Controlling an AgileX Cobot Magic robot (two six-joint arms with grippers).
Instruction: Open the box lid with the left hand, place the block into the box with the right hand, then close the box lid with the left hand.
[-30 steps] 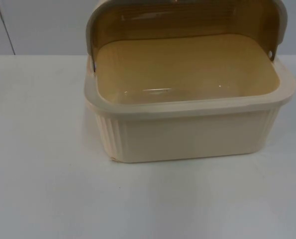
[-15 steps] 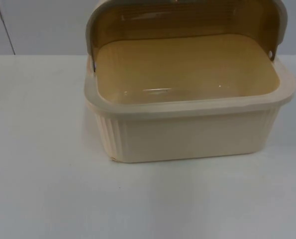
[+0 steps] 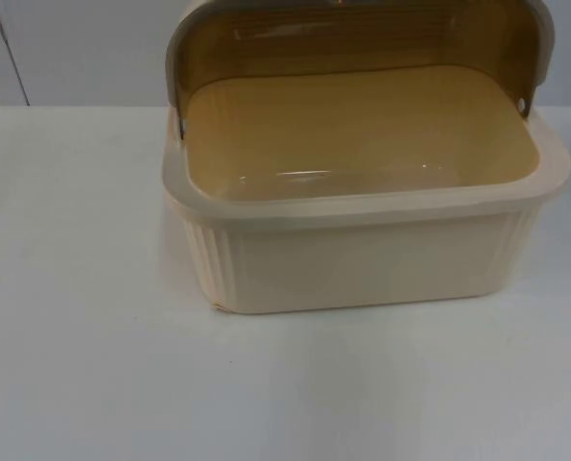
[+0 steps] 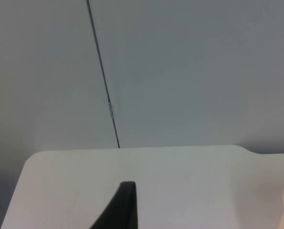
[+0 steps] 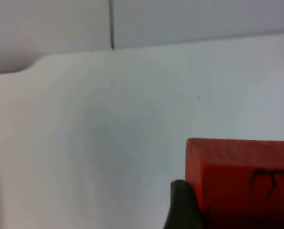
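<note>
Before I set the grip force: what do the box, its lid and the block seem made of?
Box: cream plastic, it seems, with moulded ribs and a glossy inside. Lid: see-through amber plastic in a cream frame. Block: matt red, sharp-edged; wood or plastic, I can't tell.

A cream box (image 3: 362, 259) with ribbed walls stands on the white table (image 3: 83, 365), its back toward the grey wall (image 3: 83, 48). Its amber lid (image 3: 362, 43) is swung up behind the box's opening, and the inside holds nothing.
</note>
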